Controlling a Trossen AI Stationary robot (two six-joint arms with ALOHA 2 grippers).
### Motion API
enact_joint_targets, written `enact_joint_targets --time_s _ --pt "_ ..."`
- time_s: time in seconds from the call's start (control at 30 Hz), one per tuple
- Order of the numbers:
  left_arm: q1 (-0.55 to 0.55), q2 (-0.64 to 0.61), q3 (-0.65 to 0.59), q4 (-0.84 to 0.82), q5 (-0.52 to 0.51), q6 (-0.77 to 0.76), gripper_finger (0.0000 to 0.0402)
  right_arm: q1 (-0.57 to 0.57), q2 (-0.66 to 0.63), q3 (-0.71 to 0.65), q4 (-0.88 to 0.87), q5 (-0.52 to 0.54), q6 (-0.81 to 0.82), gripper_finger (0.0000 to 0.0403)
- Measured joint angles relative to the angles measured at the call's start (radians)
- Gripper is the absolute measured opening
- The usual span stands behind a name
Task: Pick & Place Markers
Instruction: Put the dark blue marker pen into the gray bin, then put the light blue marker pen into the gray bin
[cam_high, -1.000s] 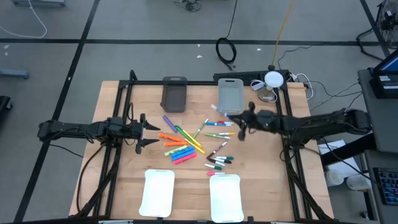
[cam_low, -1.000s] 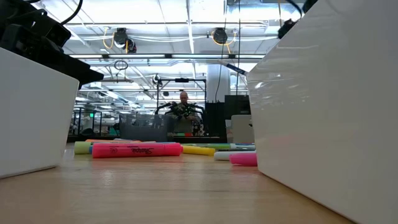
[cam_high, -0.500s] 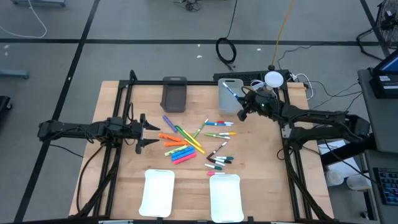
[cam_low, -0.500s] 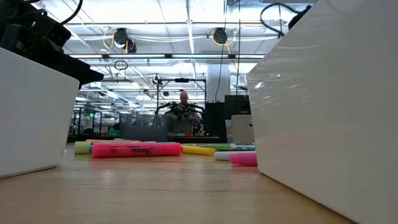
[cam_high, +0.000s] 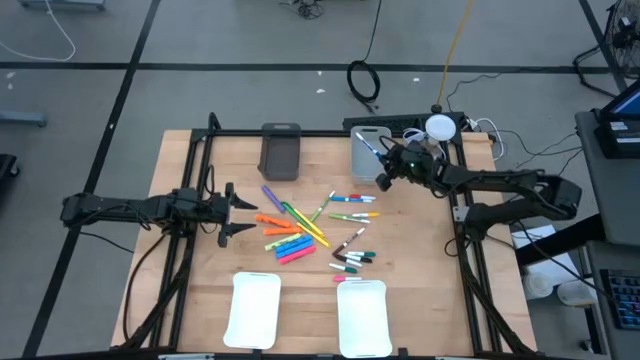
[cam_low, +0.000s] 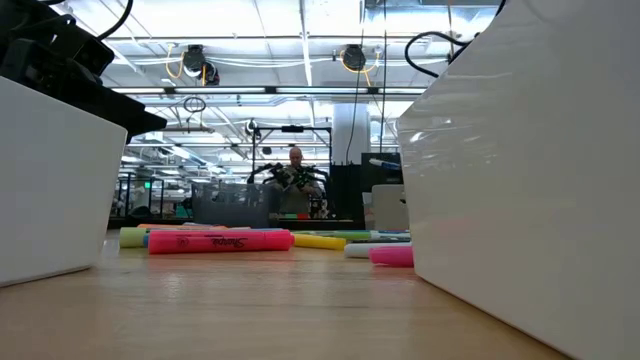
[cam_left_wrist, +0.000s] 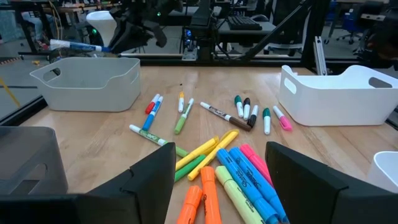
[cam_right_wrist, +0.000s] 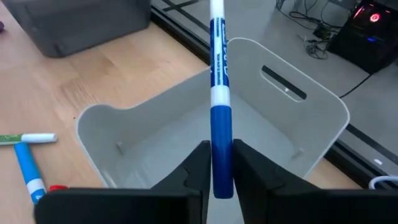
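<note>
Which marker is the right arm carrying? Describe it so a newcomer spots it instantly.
Find the light grey bin at the table's far edge, right of the dark bin. The right gripper hangs over it, shut on a thin white-barrelled marker with a blue cap. It is the only marker off the table.

We are looking at a robotics lab or large open workshop hall. The wooden tabletop sits in a black metal frame on a grey concrete floor marked with dark lines, and loose cables trail across that floor beyond the tabletop's far edge. Past the right edge we see a monitor and more wiring. Across the tabletop at its own height, we see a high ceiling with rows of lights and ducting, further metal rigs, and a person seated at a distant station.
</note>
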Motion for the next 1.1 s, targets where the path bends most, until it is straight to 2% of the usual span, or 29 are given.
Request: enact_joint_targets --time_s 0.47,0.63,0.7,0.93,1.1 --pt "0.000 0.000 0.000 0.000 0.000 0.000 0.0251 0.022 0.008 0.000 0.038 -0.010 0.016 0.0082" --pt "0.000 0.000 0.000 0.000 0.000 0.000 0.0251 0.122 -0.004 0.000 0.141 -0.177 -0.026 0.0087" --pt "0.000 0.000 0.000 0.000 0.000 0.000 0.0251 0.187 -0.003 0.009 0.131 -0.211 -0.071 0.0095" --pt "0.000 0.000 0.000 0.000 0.000 0.000 0.0251 0.389 0.011 0.061 0.003 -0.157 -0.150 0.0147" --pt "0.000 0.000 0.000 0.000 0.000 0.000 0.0251 0.408 0.031 0.063 -0.046 -0.154 -0.178 0.0158"
